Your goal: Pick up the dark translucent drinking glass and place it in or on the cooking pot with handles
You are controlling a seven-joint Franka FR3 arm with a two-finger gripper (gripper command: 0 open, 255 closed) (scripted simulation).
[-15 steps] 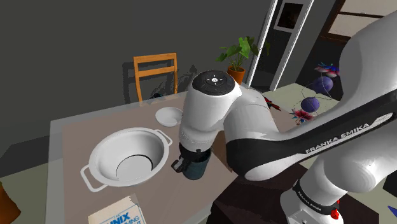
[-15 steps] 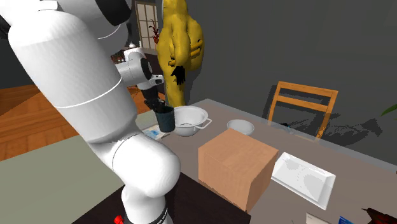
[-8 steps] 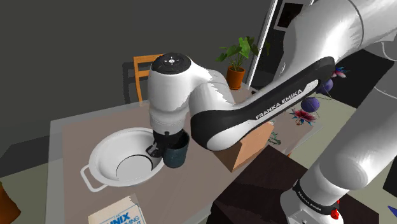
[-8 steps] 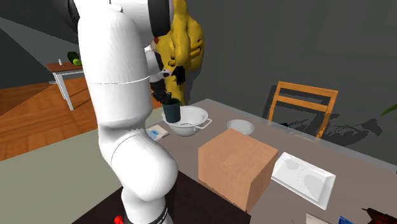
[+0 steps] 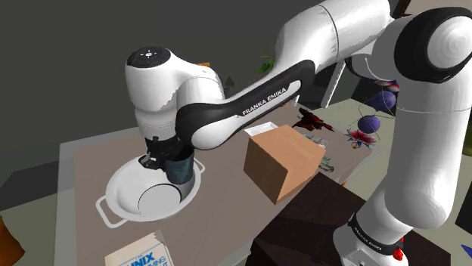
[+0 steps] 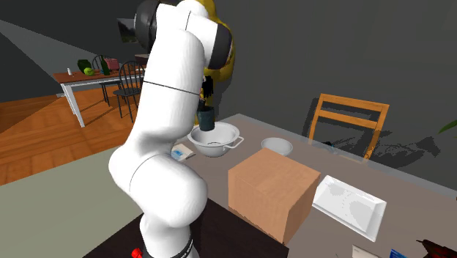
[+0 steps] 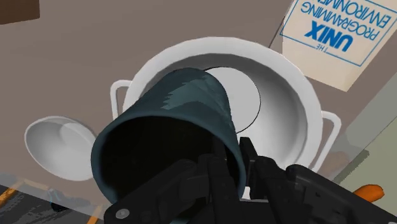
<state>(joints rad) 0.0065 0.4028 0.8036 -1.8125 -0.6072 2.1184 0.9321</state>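
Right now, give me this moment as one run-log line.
step: place | hand: shut on glass | glass: held over pot, not yet set down | next: probably lower and release

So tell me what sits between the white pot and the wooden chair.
A small white bowl sits between pot and chair, as the second exterior view shows.

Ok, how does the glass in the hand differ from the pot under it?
The glass is dark teal, the pot white. The glass is tall and narrow with no handles; the pot is wide and shallow with a loop handle on each side. The glass is clasped at its rim by the hand over the pot, which rests on the table. Both are round and open-topped.
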